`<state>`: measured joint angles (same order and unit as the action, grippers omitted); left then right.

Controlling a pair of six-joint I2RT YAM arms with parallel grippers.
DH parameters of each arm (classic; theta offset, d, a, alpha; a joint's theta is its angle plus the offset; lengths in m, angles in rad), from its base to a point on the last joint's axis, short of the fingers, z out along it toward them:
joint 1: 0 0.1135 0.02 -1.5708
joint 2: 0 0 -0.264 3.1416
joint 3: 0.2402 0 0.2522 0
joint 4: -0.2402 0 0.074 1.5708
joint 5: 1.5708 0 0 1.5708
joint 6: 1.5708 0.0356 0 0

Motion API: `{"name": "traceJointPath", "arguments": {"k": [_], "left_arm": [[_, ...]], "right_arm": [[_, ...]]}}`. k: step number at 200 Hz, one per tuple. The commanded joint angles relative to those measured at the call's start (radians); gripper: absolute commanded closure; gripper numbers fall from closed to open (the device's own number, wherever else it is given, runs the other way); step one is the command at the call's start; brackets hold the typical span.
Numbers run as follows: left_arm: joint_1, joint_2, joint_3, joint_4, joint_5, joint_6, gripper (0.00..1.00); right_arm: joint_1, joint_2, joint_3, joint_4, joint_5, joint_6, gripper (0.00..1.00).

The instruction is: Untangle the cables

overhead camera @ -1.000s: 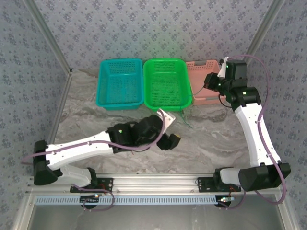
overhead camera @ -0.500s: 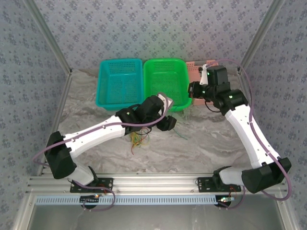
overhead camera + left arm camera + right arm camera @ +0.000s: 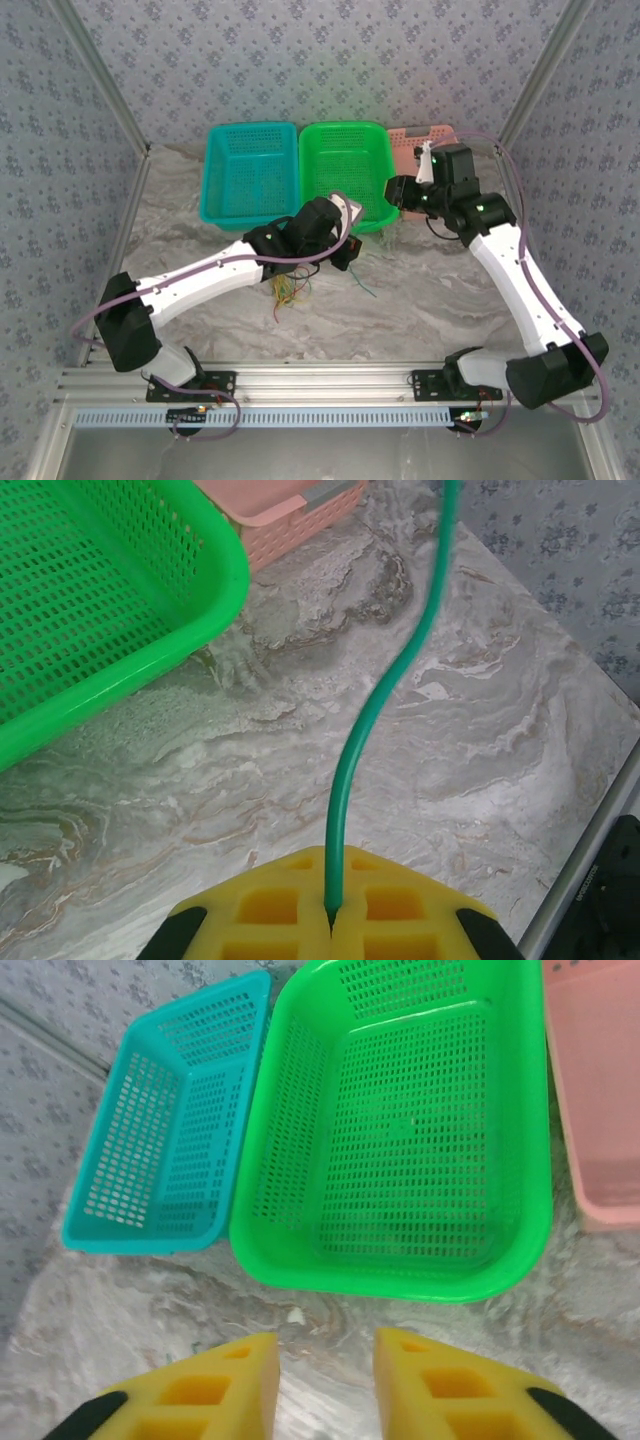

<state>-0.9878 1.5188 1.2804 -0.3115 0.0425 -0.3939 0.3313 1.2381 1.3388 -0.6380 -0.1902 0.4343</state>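
left gripper is clenched on green cable | right gripper is parted, empty | risk: thin cable is lost from the pinch if jerked

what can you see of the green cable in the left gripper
The green cable is a thin, smooth wire with what looks like a plastic sheath. One end is clamped in the shut left gripper. From there it runs away in a gentle S-curve over the marbled table and passes beside the green basket without touching it.
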Motion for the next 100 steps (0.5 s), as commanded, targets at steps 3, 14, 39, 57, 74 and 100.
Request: {"name": "traceJointPath", "arguments": {"k": [3,14,39,57,74,100], "left_arm": [[0.026,-0.054,-0.036,0.088,0.045,-0.046,1.0],[0.033,-0.06,-0.048,0.109,0.046,-0.064,1.0],[0.046,-0.054,-0.058,0.144,0.068,-0.09,1.0],[0.048,-0.041,-0.056,0.166,0.09,-0.104,1.0],[0.048,-0.03,-0.058,0.187,0.104,-0.116,1.0],[0.045,-0.021,-0.058,0.201,0.121,-0.128,1.0]], "right_arm": [[-0.003,-0.12,-0.069,0.073,-0.047,0.085,0.61],[-0.003,-0.148,-0.096,0.07,-0.051,0.128,0.54],[0.032,-0.245,-0.253,0.171,-0.08,0.269,0.45],[0.073,-0.28,-0.334,0.253,-0.097,0.351,0.44],[0.109,-0.274,-0.382,0.32,-0.094,0.405,0.47],[0.134,-0.246,-0.403,0.401,-0.085,0.452,0.5]]}}
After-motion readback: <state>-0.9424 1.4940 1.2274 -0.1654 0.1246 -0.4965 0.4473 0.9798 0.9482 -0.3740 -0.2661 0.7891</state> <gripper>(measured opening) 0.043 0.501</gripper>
